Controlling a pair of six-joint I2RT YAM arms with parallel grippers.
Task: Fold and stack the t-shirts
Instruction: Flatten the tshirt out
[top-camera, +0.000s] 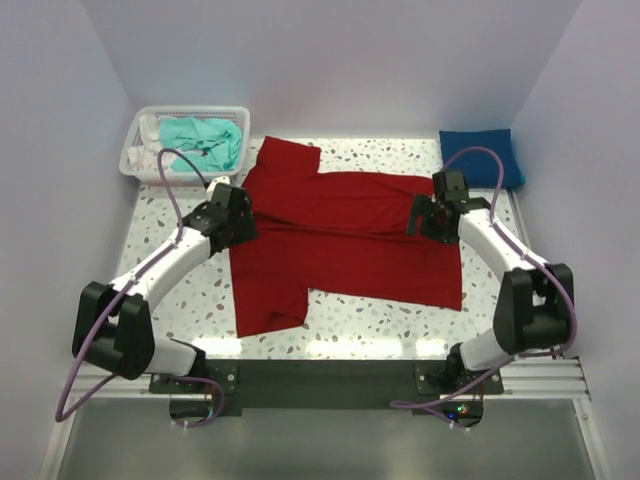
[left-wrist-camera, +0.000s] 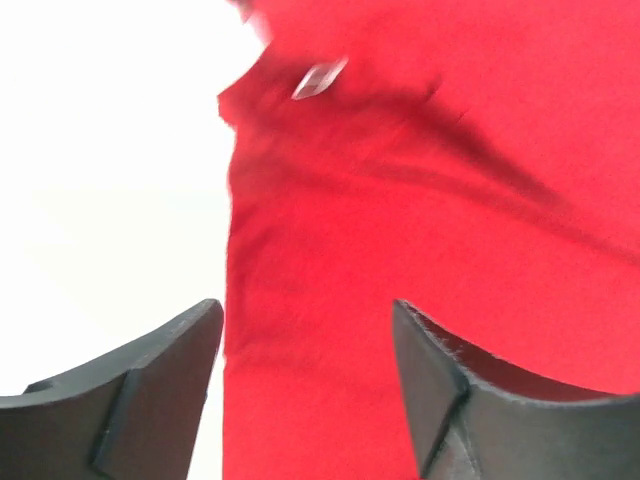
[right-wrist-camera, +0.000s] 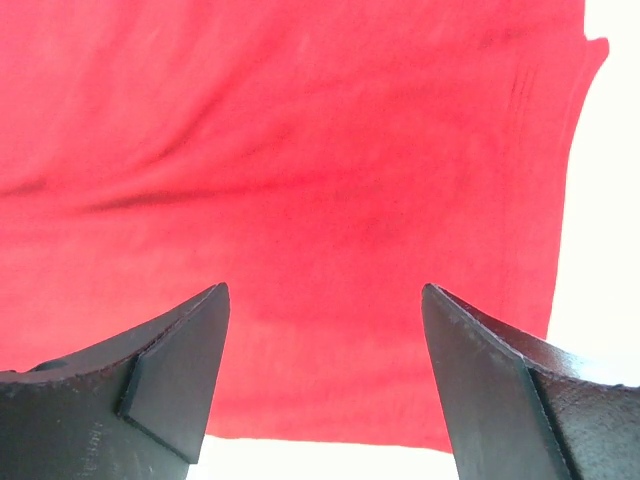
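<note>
In the middle of the table (top-camera: 170, 290), the red t-shirt (top-camera: 345, 240) lies spread flat and sideways. Its neck end points to the left arm and its hem to the right arm. Both sleeves stick out on the left side, one near and one far. We see no fold made in it, only a shallow crease across the middle.

The left gripper (left-wrist-camera: 308, 330) hangs over the neck end. Its jaws are spread apart, with cloth and bare table visible between them, and they hold nothing. The right gripper (right-wrist-camera: 325, 310) hangs over the hem end. Its jaws are likewise released, and the hem corner lies flat below them.

At the far right corner, the blue t-shirt (top-camera: 480, 155) lies as a compact rectangle, close beside the red one. We judge it folded and set down as the base of the stack.

At the far left corner, the teal t-shirt (top-camera: 205, 140) sits crumpled inside the white basket (top-camera: 200, 109).

We judge the task about one third complete. What remains is to fold the red shirt and place it on the blue, then to take out, fold and stack the teal.
</note>
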